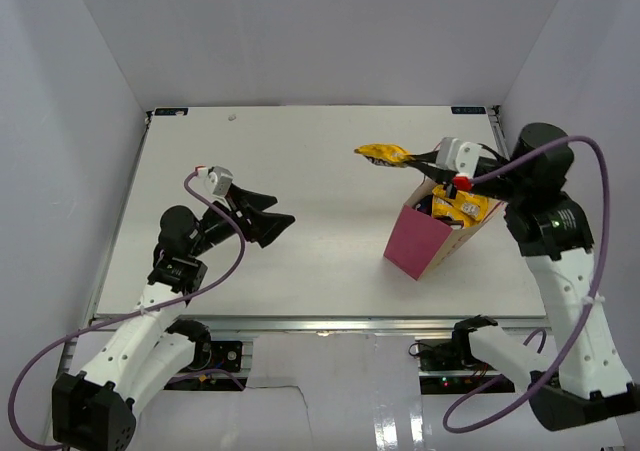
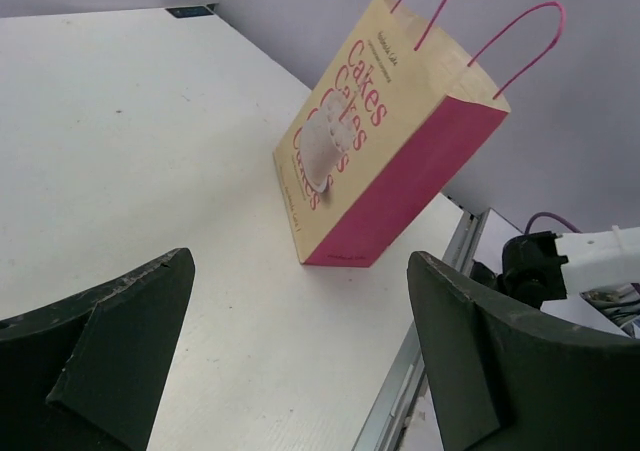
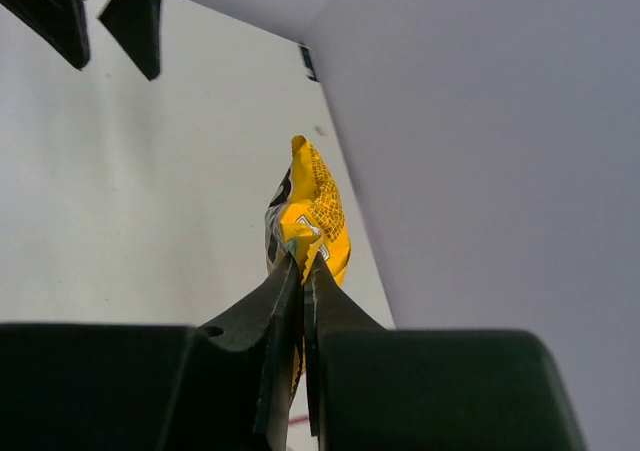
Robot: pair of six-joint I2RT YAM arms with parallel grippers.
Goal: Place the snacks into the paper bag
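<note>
The paper bag [image 1: 425, 243] stands at the right of the table, pink outside, its mouth open upward; the left wrist view shows its tan printed face [image 2: 352, 131] and pink cord handles. Yellow snacks [image 1: 462, 209] lie inside it. My right gripper [image 1: 412, 158] is shut on the crimped edge of another yellow snack packet [image 1: 384, 153], held in the air just beyond the bag's far rim; the packet [image 3: 312, 211] sticks out past the pinched fingertips. My left gripper [image 1: 272, 214] hangs open and empty over the table's left half, pointing toward the bag.
White walls enclose the table on three sides. A metal rail [image 1: 330, 324] runs along the near edge, with both arm bases in front of it. A purple cable [image 1: 225, 221] loops by the left wrist.
</note>
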